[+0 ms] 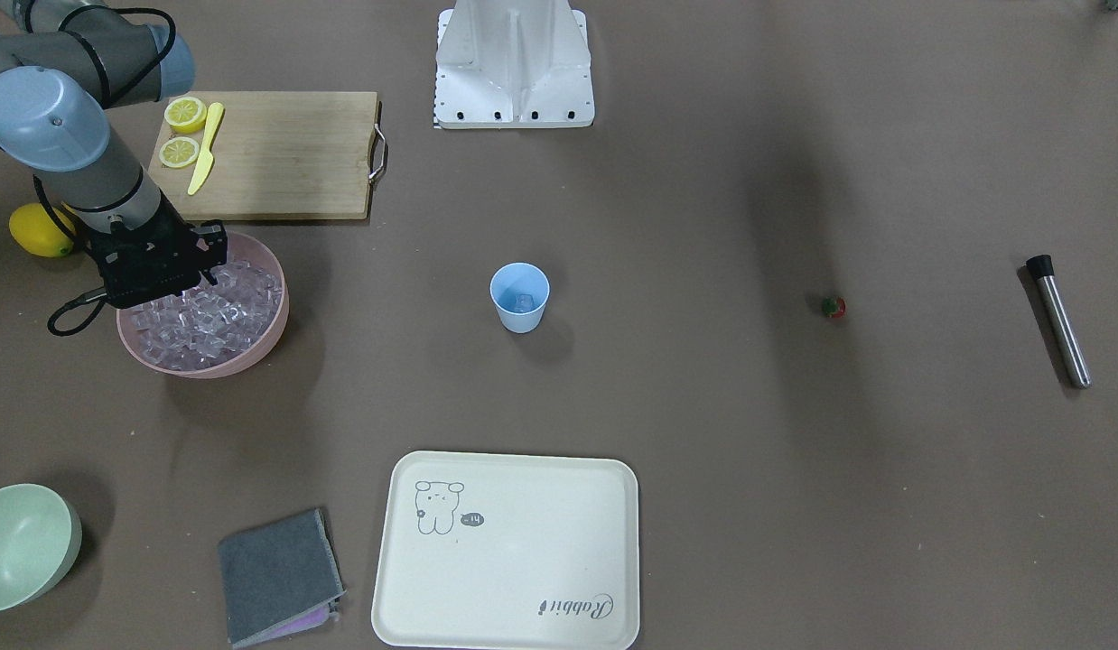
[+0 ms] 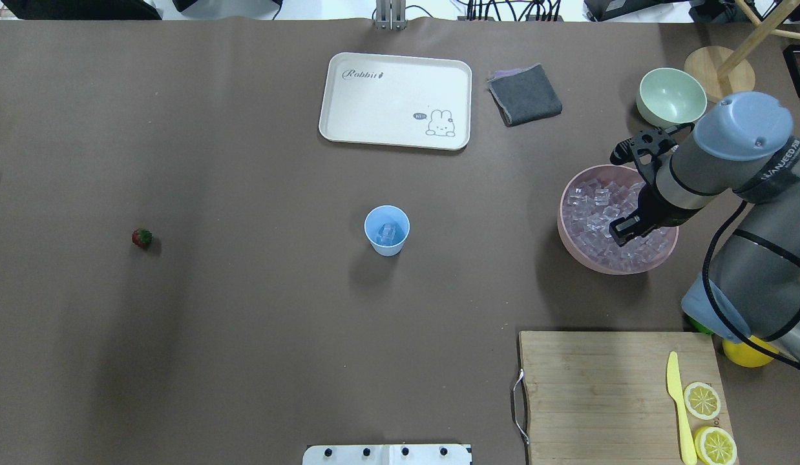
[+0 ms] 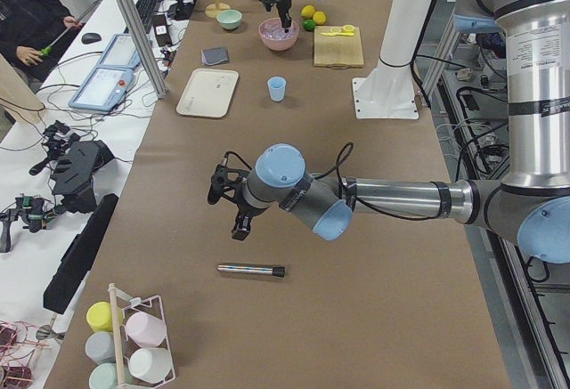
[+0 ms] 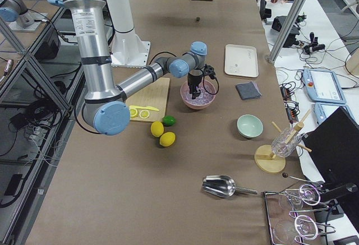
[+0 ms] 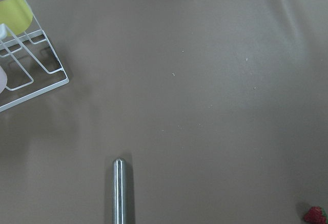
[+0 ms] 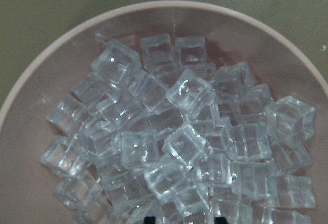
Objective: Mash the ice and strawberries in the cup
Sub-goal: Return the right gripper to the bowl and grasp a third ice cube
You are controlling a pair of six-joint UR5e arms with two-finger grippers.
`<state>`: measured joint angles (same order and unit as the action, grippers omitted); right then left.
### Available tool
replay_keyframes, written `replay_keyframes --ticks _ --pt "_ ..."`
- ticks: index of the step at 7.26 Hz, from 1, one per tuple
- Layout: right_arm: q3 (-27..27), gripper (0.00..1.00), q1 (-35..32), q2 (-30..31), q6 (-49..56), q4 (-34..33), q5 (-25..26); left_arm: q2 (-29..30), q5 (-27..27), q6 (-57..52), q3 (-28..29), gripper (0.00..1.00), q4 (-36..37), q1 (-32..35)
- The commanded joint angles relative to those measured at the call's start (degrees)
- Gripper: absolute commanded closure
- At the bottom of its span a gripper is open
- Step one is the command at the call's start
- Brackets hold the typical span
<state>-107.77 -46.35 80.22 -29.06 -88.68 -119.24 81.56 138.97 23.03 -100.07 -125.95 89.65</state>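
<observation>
Though the small light-blue plastic cup (image 1: 520, 322) already holds clear ice cubes (image 2: 388, 231), the small red strawberry (image 2: 141, 238) lies well apart, nothing is mashed, the right gripper (image 2: 620, 232) hangs jaws apart over the wide pink bowl (image 2: 561, 213), and I cannot tell the left gripper (image 3: 239, 227)'s jaws.

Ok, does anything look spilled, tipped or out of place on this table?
Nothing is spilled or tipped. The small light-blue plastic cup stands upright with clear ice inside; more ice cubes fill the wide pink bowl. One oddity: the small red strawberry lies alone on the brown table, far from the cup.
</observation>
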Motion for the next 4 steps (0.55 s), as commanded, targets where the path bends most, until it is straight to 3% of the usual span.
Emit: replay_keyframes --ticks 1,4 --pt "-0.33 0.51 0.03 0.11 -1.34 0.08 -0.56 0.00 -0.01 0.09 -0.30 0.01 0.00 0.00" --pt "0.02 0.55 0.65 0.47 -1.35 -0.09 -0.91 0.00 -0.10 0.00 -0.21 0.01 0.00 0.00"
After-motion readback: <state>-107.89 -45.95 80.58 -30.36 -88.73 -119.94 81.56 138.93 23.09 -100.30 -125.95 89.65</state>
